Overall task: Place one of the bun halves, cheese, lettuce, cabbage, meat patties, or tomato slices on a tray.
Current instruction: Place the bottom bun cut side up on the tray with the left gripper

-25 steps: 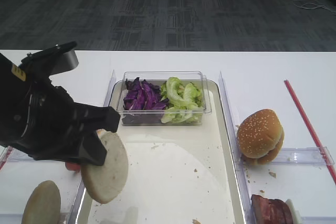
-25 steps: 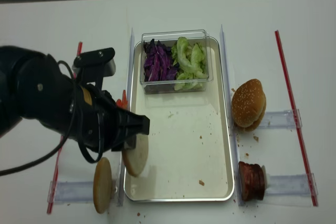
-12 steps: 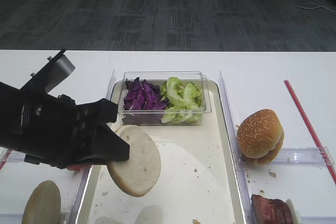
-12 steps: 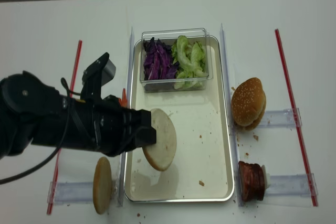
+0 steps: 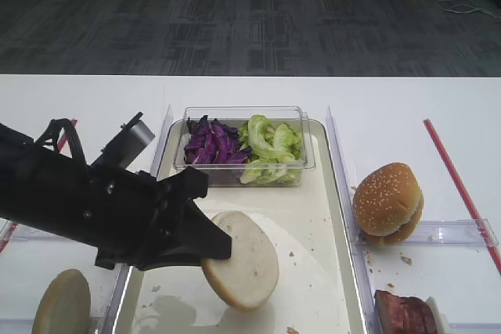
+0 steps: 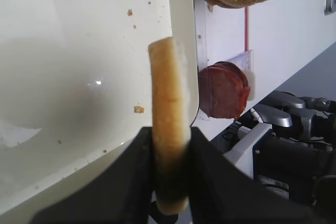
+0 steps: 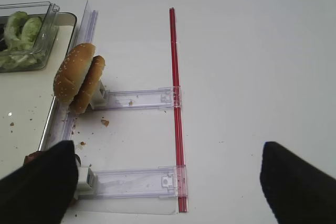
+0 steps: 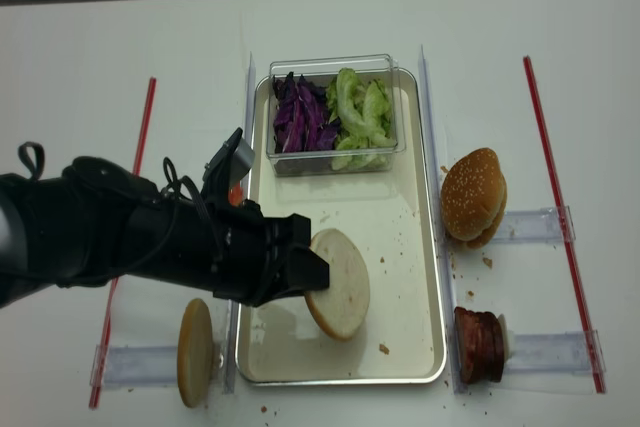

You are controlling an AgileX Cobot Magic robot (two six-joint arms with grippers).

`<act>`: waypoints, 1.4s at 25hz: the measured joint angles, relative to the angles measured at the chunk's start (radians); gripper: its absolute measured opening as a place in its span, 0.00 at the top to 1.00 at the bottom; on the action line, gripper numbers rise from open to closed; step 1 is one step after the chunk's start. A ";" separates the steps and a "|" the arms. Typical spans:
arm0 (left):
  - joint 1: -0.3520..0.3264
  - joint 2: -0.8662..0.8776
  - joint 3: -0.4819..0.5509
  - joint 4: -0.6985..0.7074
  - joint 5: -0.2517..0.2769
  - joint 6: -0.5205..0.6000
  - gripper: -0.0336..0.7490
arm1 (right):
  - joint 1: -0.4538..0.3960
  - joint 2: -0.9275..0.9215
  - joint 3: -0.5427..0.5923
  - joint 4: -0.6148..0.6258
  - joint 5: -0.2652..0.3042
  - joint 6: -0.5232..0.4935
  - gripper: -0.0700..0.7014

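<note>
Cream-faced bun half (image 5: 243,260), clamped edge-on in the left gripper (image 5: 210,246), hangs tilted over the tray (image 5: 313,217) floor, its free end pointing right, not yet laid flat.

Bright, even overhead light; soft shadows; glare on tray (image 6: 79,77); wrist views reasonably sharp.

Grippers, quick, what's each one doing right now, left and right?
Left gripper: shut on a bun half, held tilted over the tray.
Right gripper: open, holding nothing, above the table.
</note>
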 joint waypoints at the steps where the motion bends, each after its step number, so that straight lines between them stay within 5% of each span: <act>1: 0.000 0.014 0.000 -0.019 0.000 0.017 0.78 | 0.000 0.000 0.000 0.000 0.000 0.000 0.01; 20: 0.000 0.161 0.000 -0.155 -0.006 0.217 0.78 | 0.000 0.000 0.000 0.000 0.000 0.000 0.01; 35: 0.000 0.169 0.000 -0.180 -0.007 0.234 0.78 | 0.000 0.000 0.000 0.000 0.000 0.000 0.01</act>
